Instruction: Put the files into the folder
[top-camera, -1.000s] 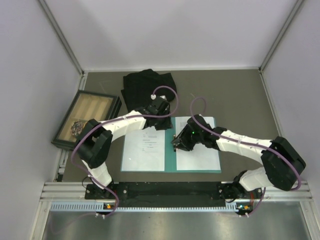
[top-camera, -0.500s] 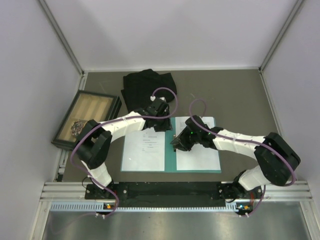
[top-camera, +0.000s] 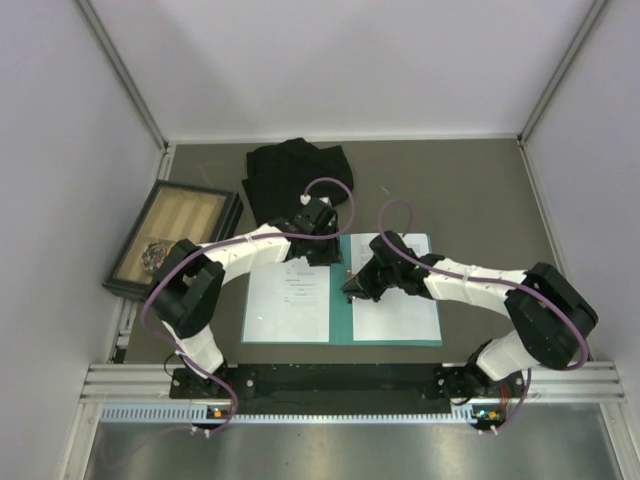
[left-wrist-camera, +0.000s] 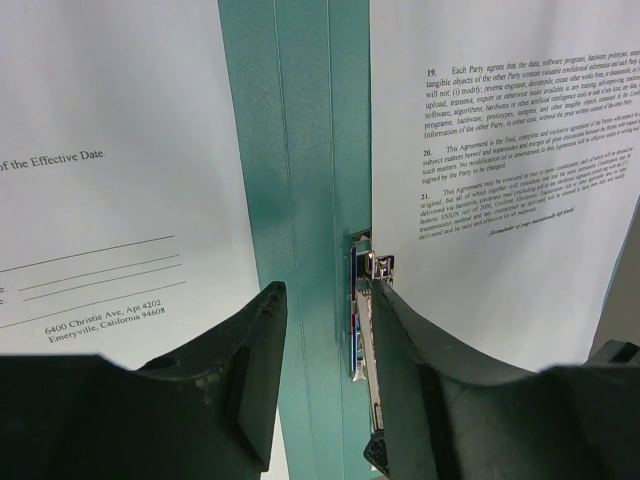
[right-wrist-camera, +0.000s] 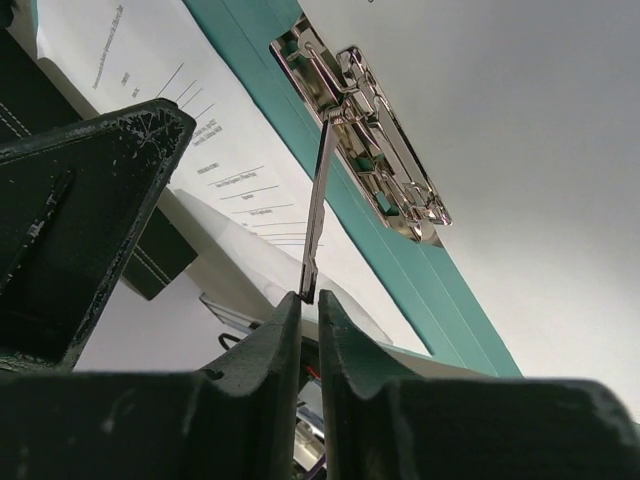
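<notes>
The teal folder (top-camera: 340, 318) lies open on the table with one white sheet (top-camera: 288, 300) on its left half and another (top-camera: 395, 300) on its right half. At the spine sits the metal clip (right-wrist-camera: 365, 140), its thin lever (right-wrist-camera: 318, 215) raised upright. My right gripper (right-wrist-camera: 310, 297) is shut on the lever's tip; from above it (top-camera: 352, 285) hovers over the spine. My left gripper (left-wrist-camera: 325, 290) is open and straddles the spine (left-wrist-camera: 300, 150) at the folder's far end (top-camera: 322, 255), its right finger beside the clip (left-wrist-camera: 365, 310). It holds nothing.
A black cloth (top-camera: 295, 170) lies just behind the folder. A dark-framed wooden tray (top-camera: 170, 235) with a small dark object (top-camera: 153, 253) in it sits at the left wall. White walls close in both sides and the back.
My right gripper has closed its jaws onto the clip lever. The left gripper has stayed over the spine, open as before.
</notes>
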